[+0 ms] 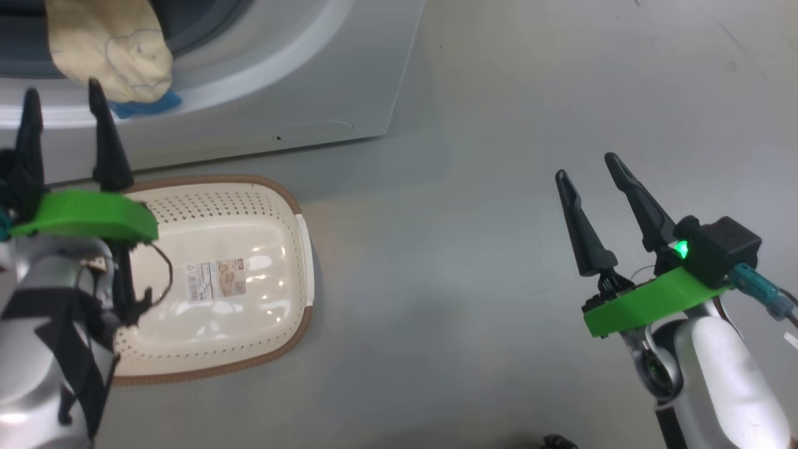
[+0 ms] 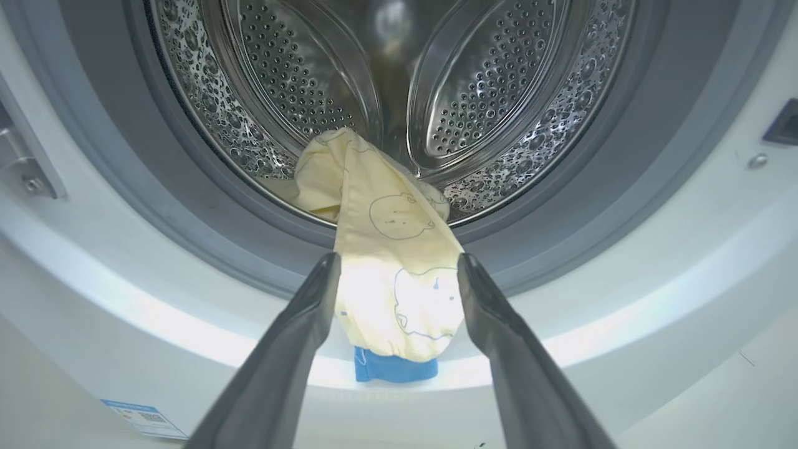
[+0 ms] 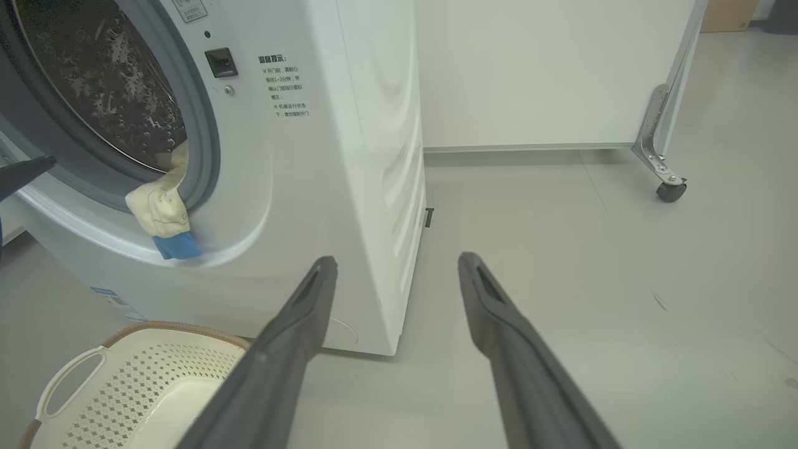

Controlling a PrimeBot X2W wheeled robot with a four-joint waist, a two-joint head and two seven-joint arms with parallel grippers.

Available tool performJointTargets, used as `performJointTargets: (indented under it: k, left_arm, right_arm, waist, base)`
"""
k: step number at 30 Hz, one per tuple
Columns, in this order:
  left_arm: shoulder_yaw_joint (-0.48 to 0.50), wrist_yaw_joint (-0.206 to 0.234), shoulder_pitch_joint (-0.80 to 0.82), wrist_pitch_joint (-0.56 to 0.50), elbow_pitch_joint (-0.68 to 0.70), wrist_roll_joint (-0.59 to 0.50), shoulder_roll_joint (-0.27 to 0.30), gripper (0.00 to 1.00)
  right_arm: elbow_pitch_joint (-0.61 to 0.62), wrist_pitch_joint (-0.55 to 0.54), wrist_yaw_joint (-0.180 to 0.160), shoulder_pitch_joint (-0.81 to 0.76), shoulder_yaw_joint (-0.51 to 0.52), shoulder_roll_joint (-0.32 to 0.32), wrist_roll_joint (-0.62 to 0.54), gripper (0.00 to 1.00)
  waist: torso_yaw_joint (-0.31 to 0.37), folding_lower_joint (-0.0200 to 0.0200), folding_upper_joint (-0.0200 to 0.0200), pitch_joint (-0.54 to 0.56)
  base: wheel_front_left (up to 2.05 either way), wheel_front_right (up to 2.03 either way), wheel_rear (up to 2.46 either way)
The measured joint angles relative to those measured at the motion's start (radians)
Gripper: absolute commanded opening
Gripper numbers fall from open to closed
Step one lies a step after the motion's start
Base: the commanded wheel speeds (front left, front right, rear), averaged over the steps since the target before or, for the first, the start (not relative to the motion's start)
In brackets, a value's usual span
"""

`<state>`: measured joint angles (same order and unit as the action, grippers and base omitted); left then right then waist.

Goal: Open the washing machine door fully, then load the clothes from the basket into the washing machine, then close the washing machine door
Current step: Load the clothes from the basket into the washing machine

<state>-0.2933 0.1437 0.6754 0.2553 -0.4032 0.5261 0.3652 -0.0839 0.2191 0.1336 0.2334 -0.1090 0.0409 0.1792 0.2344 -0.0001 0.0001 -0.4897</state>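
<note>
Blue-white sticker (image 2: 143, 418) low on the washing machine (image 1: 280, 81) front, text unreadable. Left gripper (image 1: 63, 89) spread wide, gripping nothing. The clothes (image 1: 109, 53) hang out of the steel drum (image 2: 299, 81) over the grey gasket, blue cuff on the white front. Basket (image 1: 274, 187) on the floor just beside the machine, floor label (image 1: 218, 280) too small to read. Small Chinese print (image 3: 283, 84) right of the opening. Right gripper (image 1: 586, 165) wide open, empty, over bare floor.

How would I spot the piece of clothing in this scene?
Start at the big white washing machine. Draped over the lower edge of its grey gasket, partly inside the steel drum, is the garment: soft, pale yellow with bear outlines and a blue cuff.
</note>
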Motion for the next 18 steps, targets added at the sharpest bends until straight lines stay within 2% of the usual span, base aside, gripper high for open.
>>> performJointTargets:
  k: [8,18]
  left_arm:
    - [0.045,0.064,-0.314,0.0,0.215,-0.033,-0.037,1.0]
    - [0.046,0.094,-0.504,0.0,0.3,-0.033,-0.056,1.0]
  right_arm:
    - [-0.002,-0.031,0.0,-0.001,0.002,0.0,-0.032,1.0]
    - [-0.001,-0.067,0.0,-0.035,0.008,0.0,-0.057,1.0]
  waist:
    - [-0.037,0.0,0.0,0.077]
    - [-0.078,0.0,0.0,0.169]
  base:
    - [0.0,0.0,0.0]
    - [0.0,0.0,0.0]
